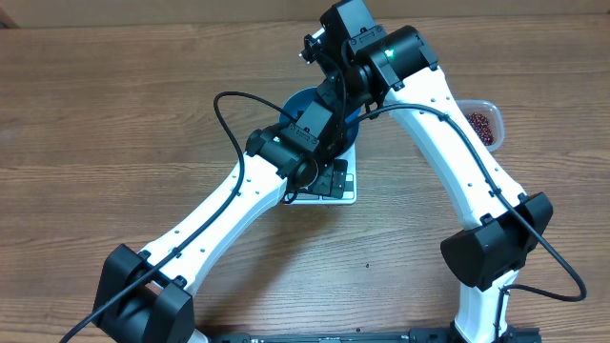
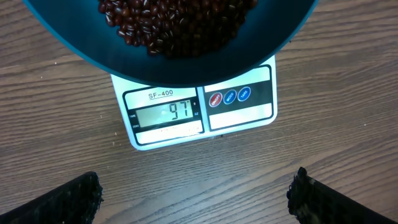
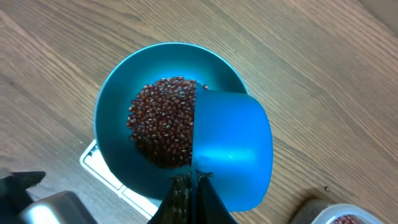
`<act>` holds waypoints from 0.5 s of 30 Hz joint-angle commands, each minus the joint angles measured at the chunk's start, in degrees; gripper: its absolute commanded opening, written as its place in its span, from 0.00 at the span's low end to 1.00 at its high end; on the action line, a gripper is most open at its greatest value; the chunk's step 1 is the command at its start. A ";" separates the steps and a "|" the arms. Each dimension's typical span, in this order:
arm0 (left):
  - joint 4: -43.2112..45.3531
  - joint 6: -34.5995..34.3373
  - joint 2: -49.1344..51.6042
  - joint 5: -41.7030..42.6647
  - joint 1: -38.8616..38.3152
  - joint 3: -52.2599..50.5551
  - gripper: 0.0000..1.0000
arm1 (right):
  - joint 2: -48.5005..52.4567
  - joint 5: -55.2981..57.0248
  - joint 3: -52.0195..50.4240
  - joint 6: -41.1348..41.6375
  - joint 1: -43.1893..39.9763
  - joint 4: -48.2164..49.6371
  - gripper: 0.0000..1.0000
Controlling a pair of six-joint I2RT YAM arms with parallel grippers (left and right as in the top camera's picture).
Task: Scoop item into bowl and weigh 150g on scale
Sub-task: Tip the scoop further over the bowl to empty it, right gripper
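facing only the left wrist camera: the scale point(image 2: 202, 113) display

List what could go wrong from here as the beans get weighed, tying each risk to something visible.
1. The scale reads 97, and the scoop held by the right gripper is large: another full load of beans could overshoot 150.
2. The bowl overhangs the scale; a knock from the scoop could shift it or spill.
3. The open left gripper hovers near the scale; touching it would falsify the reading.
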 commanded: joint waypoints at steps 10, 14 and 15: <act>0.11 1.07 0.46 0.42 0.17 -0.55 1.00 | -2.56 -3.56 2.14 -2.78 0.76 0.07 0.04; 0.11 1.07 0.46 0.42 0.20 -0.55 1.00 | -2.51 3.56 2.14 -0.17 1.18 1.18 0.04; 0.11 1.07 0.46 0.42 0.17 -0.55 1.00 | -2.51 3.69 2.14 0.42 1.18 1.51 0.04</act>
